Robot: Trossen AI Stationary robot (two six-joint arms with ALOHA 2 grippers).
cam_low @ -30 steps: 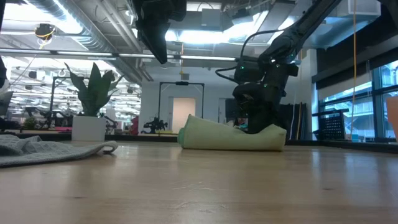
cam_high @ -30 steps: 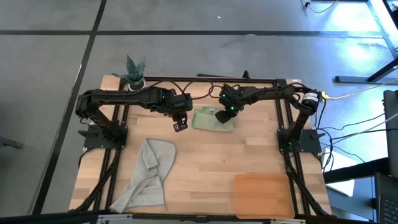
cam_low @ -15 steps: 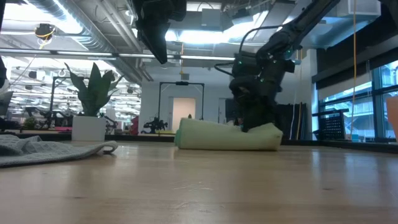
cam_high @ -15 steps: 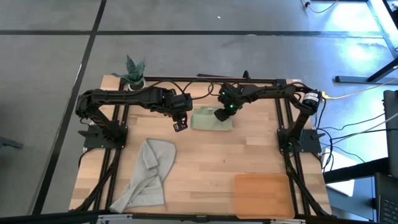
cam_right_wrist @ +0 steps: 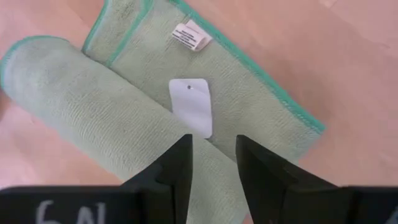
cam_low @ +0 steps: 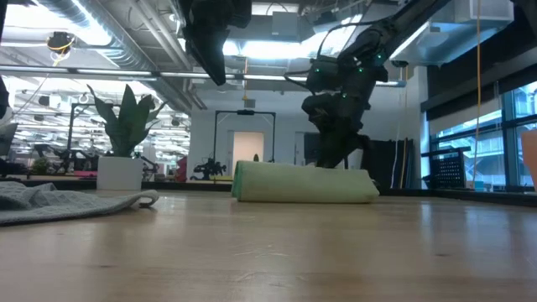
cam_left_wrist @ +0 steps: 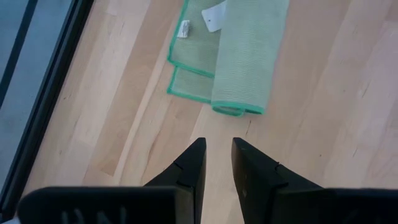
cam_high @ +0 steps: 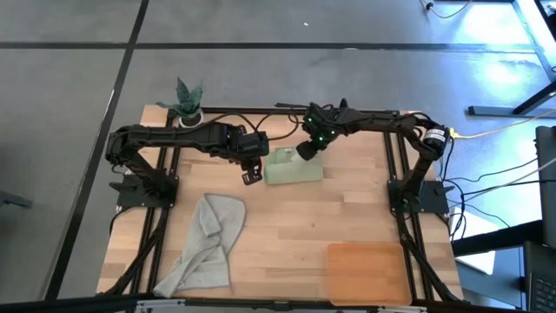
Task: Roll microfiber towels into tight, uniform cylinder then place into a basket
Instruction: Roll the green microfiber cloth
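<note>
Hovering right pincer (cam_right_wrist: 211,165) over the partly rolled sage-green microfiber towel (cam_high: 292,167) at the far middle of the pale wood tabletop (cam_high: 287,235).
Its fingers stand slightly apart, holding nothing, above the towel's white tag (cam_right_wrist: 191,106). The left pincer (cam_left_wrist: 217,163) hangs just left of the roll, fingers apart and empty. The crumpled light grey microfiber towel (cam_high: 205,243) lies near left; the shallow orange-brown basket (cam_high: 367,272) sits near right.

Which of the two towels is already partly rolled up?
The sage green towel, at the table's far side between the two grippers: part of it is a cylinder. The light grey towel lies loose and crumpled nearer the front left.
</note>
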